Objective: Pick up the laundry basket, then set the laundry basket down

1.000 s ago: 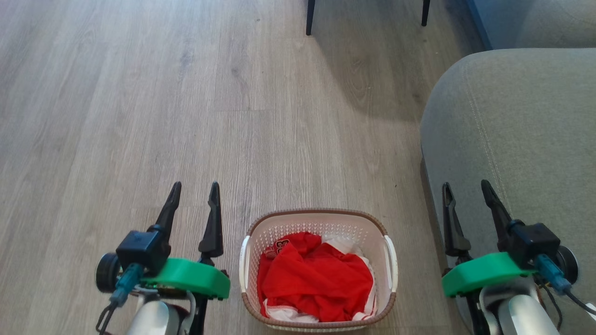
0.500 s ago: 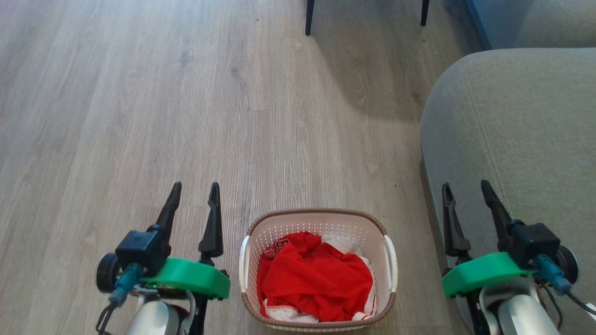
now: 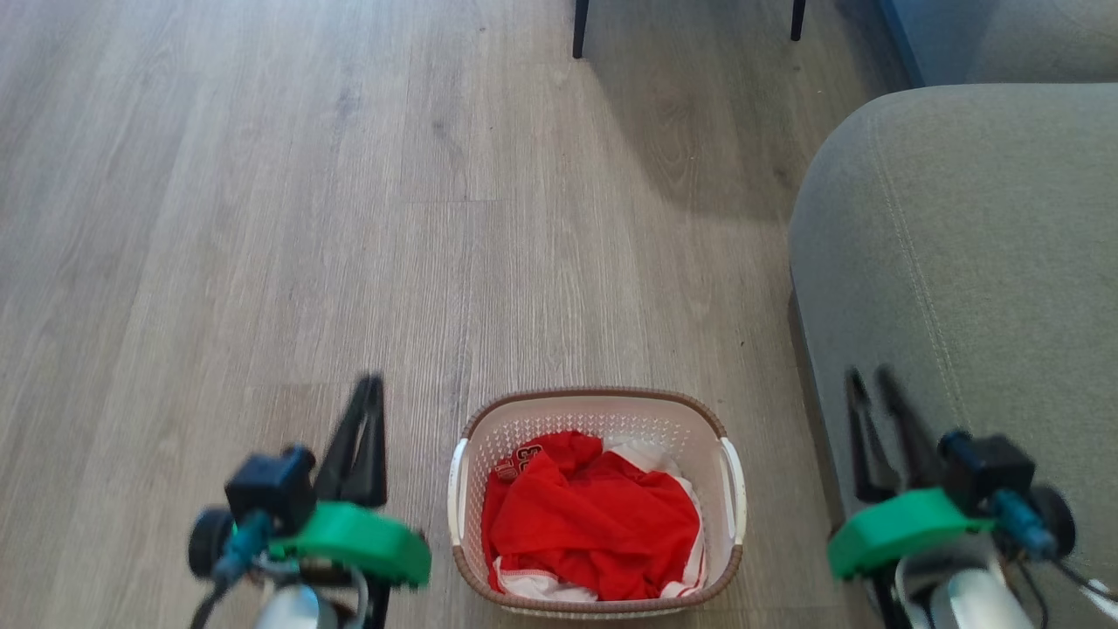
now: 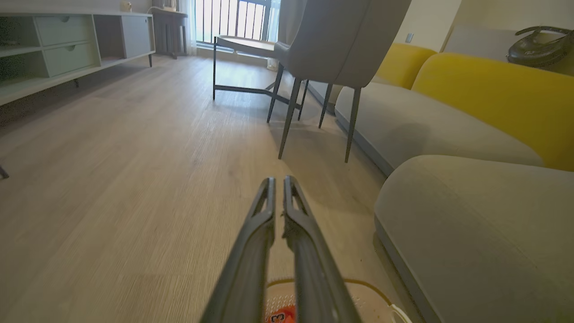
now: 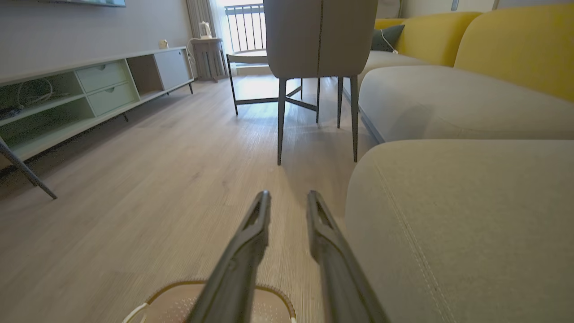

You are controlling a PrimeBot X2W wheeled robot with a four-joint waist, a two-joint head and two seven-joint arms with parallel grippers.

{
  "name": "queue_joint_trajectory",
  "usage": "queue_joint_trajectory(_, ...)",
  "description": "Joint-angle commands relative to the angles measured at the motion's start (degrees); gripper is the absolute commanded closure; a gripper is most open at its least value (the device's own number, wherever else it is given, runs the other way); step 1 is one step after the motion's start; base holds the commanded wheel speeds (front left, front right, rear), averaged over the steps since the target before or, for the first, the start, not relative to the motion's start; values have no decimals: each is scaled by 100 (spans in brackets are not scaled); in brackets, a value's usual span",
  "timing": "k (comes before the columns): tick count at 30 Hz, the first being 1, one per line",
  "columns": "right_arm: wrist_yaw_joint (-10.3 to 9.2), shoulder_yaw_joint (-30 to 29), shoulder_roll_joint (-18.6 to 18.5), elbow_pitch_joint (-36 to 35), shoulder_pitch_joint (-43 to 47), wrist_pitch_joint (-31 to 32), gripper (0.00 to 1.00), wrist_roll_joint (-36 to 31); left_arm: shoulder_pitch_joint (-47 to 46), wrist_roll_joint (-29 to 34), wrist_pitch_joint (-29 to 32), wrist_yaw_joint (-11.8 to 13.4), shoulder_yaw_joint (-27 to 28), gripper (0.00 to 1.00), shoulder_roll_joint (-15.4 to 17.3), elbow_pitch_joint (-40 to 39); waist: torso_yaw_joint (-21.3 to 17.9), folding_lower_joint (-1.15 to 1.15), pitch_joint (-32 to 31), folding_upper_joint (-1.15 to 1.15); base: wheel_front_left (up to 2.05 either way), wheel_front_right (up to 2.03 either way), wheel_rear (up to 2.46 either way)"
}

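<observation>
Partly hidden behind L jaws: laundry basket (image 4: 358, 299).

A: What is the laundry basket (image 3: 596, 418) showing?
B: Its walls are showing pinkish-beige perforated plastic, its rim a brown woven look. The clothes (image 3: 594, 524) inside are showing smooth red-and-white cloth.
A: And around it?
B: Beneath it, the floor (image 3: 262, 218) is showing matt wood grain. Right of it, the sofa (image 3: 961, 245) is showing grey stitched fabric.
</observation>
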Motion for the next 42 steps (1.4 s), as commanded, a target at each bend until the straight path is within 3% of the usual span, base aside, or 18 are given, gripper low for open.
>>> queue_joint_trajectory(1,0,6,1,116,45,6,100,32,76,-32,3,-3,5,100,0,108,-2,0,1,0,0,0,0)
queue_joint_trajectory(42,11,-195,-122,312,-149,553,100,2877,-122,-2670,559,-281,515,100,133,314,-109,0,-40,0,0,0,0)
